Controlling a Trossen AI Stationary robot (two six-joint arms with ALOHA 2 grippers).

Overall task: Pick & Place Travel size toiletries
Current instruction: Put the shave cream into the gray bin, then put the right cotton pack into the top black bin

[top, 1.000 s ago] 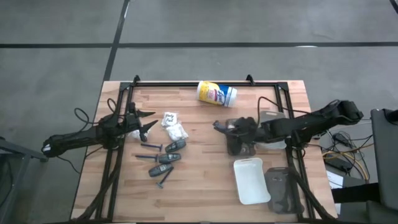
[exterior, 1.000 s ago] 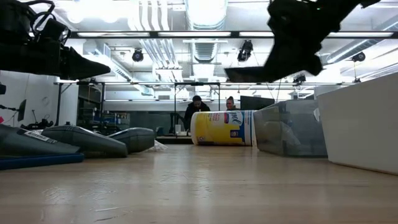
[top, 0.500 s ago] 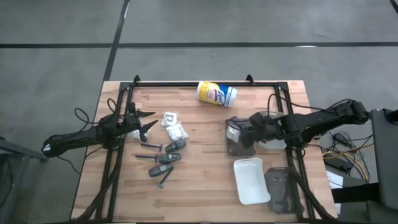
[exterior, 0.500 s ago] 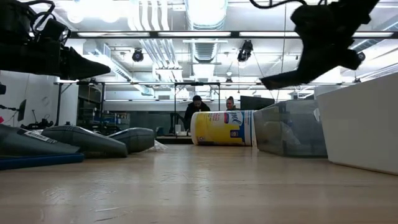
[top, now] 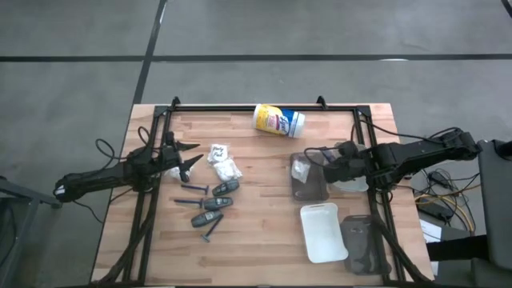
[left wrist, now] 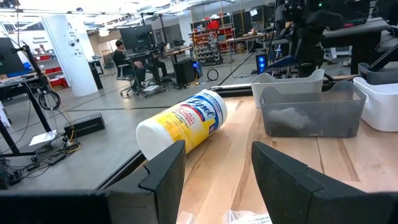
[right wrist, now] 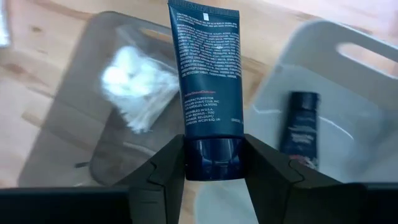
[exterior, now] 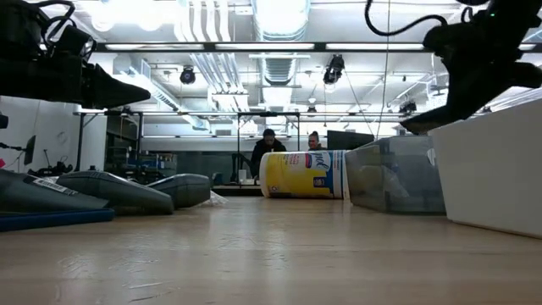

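The right gripper [right wrist: 211,163] pinches the dark cap of a navy tube [right wrist: 206,74], a flat, smooth squeeze tube with fine white print down its face. We see it held over the trays on the right side of the table [top: 264,248], its body hanging above the seam between the smoky clear tray [right wrist: 84,74] and the pale tray [right wrist: 367,81] beside it. In the smoky tray lies one white crinkly packet [right wrist: 140,84] (soft and lumpy, like bagged cotton). In the pale tray lies one small dark tube [right wrist: 303,127] with a lighter label.

The left gripper [top: 186,157] hangs over the left side of the table, its fingers apart and holding nothing.

Just right of it we count two more white crinkly packets [top: 222,162], touching each other. Nearer us lie three grey oblong tubes [top: 214,204] with pale labels, rounded and matte, and three slim sticks [top: 194,188], dark and straight.

At the far edge a yellow-and-white canister [top: 278,120] lies on its side, a glossy cylinder with a printed label.

On the near right sit a white rounded-corner tray [top: 323,232] and one grey tray [top: 364,244] touching it, so we count four trays in all. The table is pale wooden planks with visible grain.
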